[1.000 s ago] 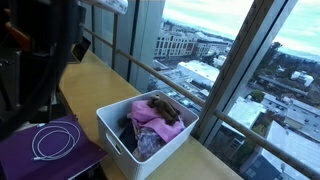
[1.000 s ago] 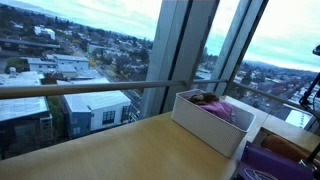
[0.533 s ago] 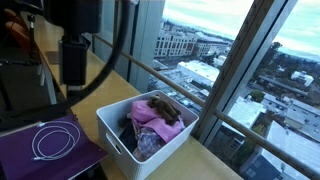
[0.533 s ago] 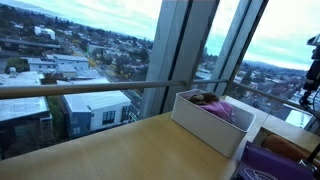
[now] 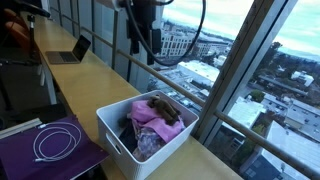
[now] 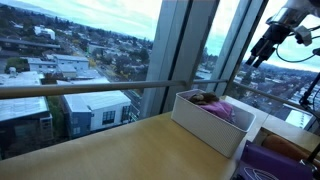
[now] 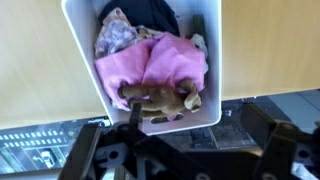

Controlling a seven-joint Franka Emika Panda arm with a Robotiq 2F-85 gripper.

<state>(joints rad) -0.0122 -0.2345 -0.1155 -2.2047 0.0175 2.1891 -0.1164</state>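
Pink fabric (image 7: pixel 165 65), soft and rumpled, fills the middle of the white bin (image 7: pixel 82 55), and a brown plush toy (image 7: pixel 160 98) lies on top of it against the bin's near wall in the wrist view. These are what sits most nearly under my gripper (image 5: pixel 143 50). It hangs high over the bin with nothing in it and its jaws spread fully apart.

As I judge it, a good grasp here means descending straight over the toy, keeping the fingers inside the bin's walls. They should close across its narrow body rather than snag the loose pink folds. The plush should give a little, and the fabric would bunch and drag.

Deeper in the bin lie a dark garment (image 7: pixel 150 12) and a pale patterned cloth (image 7: pixel 118 35), both limp and crumpled. The bin itself is rigid plastic, rectangular, with rounded corners and a handle slot. It stands on a smooth wooden table (image 7: pixel 35 60). Beside the bin, away from the window, lies a flat purple mat (image 5: pixel 30 155) with a coiled white cable (image 5: pixel 50 142). Farther along the table from the bin stands an open laptop (image 5: pixel 72 50).
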